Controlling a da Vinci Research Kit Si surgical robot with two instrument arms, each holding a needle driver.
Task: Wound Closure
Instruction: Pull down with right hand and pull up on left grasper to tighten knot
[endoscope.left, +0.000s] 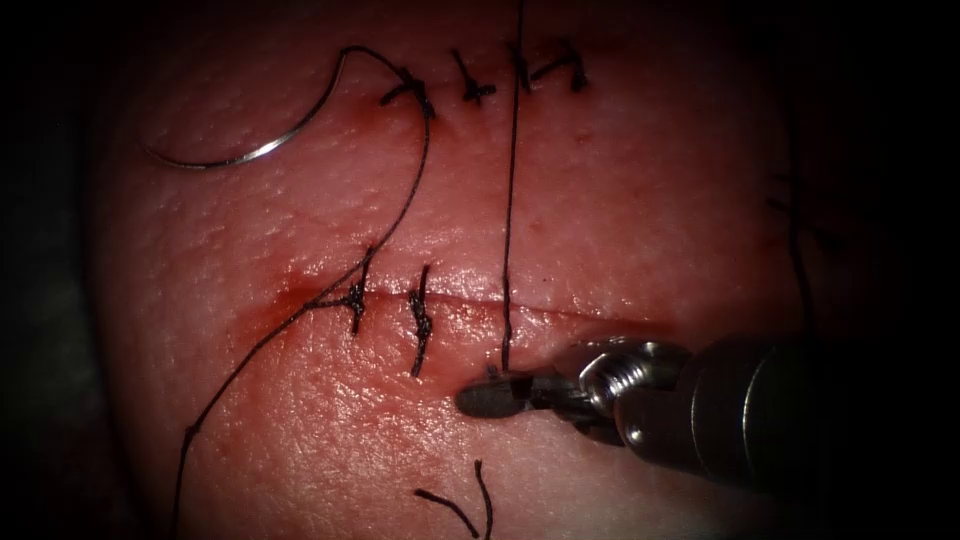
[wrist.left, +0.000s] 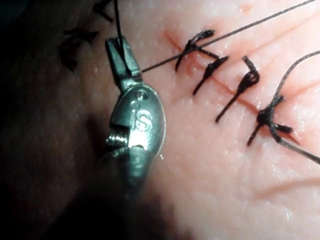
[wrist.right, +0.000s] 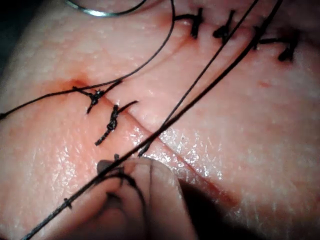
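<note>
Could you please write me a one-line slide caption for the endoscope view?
Right tool holds the taut thread below the cut; the needle lies free on the tissue, upper left.

The right arm's tool (endoscope.left: 490, 400) enters the endoscope view from 4 o'clock, its shaft low and its wrist straight. Its jaws point to 9 o'clock, closed on the thread (endoscope.left: 510, 200). The left arm's tool (wrist.left: 120, 50) also clamps thread at its jaw tips.
</note>
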